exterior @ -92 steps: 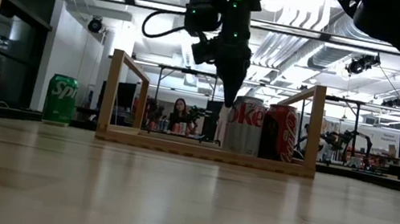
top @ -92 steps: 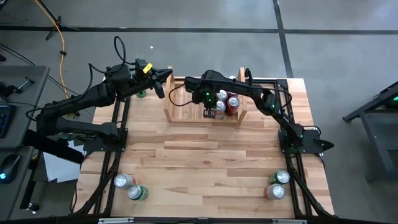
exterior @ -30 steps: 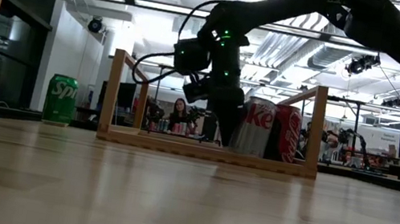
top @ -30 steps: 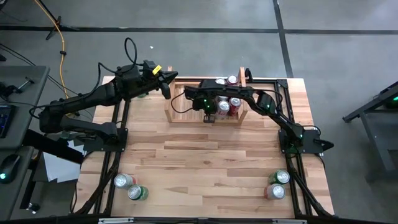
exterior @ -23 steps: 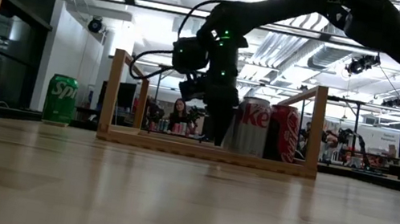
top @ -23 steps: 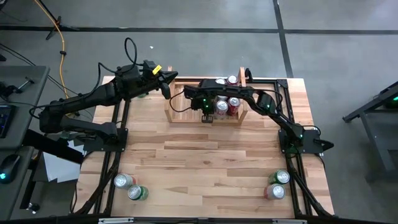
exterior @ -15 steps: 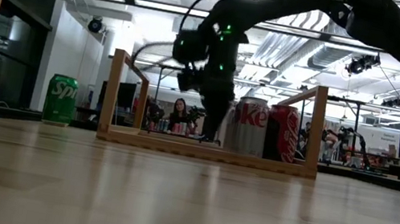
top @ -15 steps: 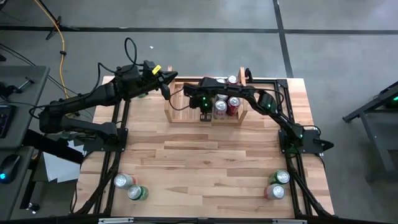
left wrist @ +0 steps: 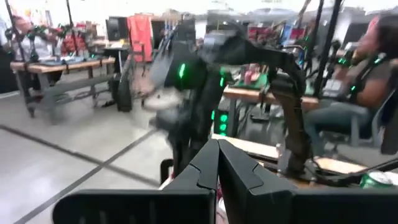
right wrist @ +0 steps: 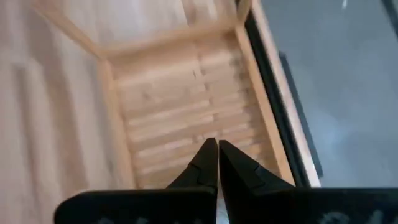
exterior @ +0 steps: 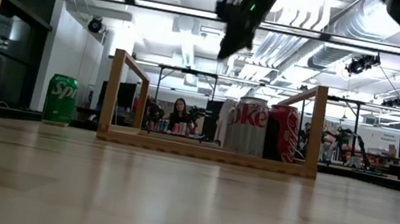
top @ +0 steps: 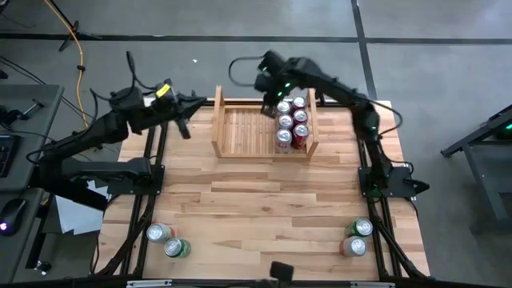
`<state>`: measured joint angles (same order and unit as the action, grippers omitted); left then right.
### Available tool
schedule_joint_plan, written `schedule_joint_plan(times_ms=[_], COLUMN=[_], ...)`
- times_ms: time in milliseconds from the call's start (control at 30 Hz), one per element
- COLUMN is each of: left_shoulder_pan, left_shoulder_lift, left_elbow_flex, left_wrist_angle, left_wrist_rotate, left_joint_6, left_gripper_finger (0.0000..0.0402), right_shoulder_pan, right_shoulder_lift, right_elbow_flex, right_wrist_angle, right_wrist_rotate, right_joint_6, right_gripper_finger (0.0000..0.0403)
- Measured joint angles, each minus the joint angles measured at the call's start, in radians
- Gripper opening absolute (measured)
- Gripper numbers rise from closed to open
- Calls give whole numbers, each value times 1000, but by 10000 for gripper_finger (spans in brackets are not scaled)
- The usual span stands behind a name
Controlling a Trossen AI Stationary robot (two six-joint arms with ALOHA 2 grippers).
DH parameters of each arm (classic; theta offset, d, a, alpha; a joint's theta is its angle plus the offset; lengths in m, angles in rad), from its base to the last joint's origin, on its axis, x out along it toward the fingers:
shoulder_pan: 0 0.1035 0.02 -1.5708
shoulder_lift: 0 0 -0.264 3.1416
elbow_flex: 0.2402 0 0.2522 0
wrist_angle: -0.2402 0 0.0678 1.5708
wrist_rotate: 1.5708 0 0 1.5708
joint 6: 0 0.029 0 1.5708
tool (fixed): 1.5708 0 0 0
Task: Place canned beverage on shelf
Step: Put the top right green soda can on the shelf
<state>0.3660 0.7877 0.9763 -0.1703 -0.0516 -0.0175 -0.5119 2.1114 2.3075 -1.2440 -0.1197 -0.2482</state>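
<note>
The shelf (top: pixel 240 132) stands at the table's far middle; its slatted base shows in the right wrist view (right wrist: pixel 180 118). Several cans (top: pixel 290 122) stand upright in its right half; the low view shows a silver can (exterior: pixel 246 125) and a red can (exterior: pixel 281 132) at the front. My right gripper (top: pixel 270 98) is shut and empty, high above the shelf (exterior: pixel 223 49), (right wrist: pixel 217 163). My left gripper (top: pixel 183 128) is shut and empty (left wrist: pixel 217 163), left of the shelf. A green can (exterior: pixel 60 99) stands on the table left of the shelf.
Two cans (top: pixel 168 240) stand near the table's front left corner and two more (top: pixel 358 237) near the front right. The shelf's left half is bare slats. Dark frame rails (top: pixel 152 168) run along both table sides. People sit at benches beyond the table.
My right gripper has risen from beside the silver can in the shelf to high above it, toward the far edge. The silver can, which leaned, now stands upright. My left gripper has drawn back toward the table's left edge.
</note>
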Motion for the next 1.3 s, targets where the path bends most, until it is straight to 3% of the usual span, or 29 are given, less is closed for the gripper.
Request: schedule_joint_plan(times_ms=[233,400,700,933,1067,1300], left_shoulder_pan=[0,0,0,0,0,0], left_shoulder_lift=[-202,-299,-341,-341,-341,-339], left_elbow_flex=[-346,-456,-461,-461,-462,-462], left_wrist_angle=[352,399,384,384,385,385], left_wrist_rotate=[30,72,86,86,86,80], left_joint_6=[-136,-212,-157,-172,-211,-233], left_gripper_finger=[0,0,0,0,0,0], right_shoulder_pan=[40,145,381,423,421,421], right_shoulder_lift=[-190,-292,-396,-445,-571,-1000], right_elbow_flex=[0,0,0,-16,-246,-1007], right_wrist_angle=[-8,-87,-256,-313,-173,368], right_wrist_rotate=[-113,-134,145,267,269,202], right_joint_6=[20,75,301,353,341,463], right_gripper_finger=[0,0,0,0,0,0])
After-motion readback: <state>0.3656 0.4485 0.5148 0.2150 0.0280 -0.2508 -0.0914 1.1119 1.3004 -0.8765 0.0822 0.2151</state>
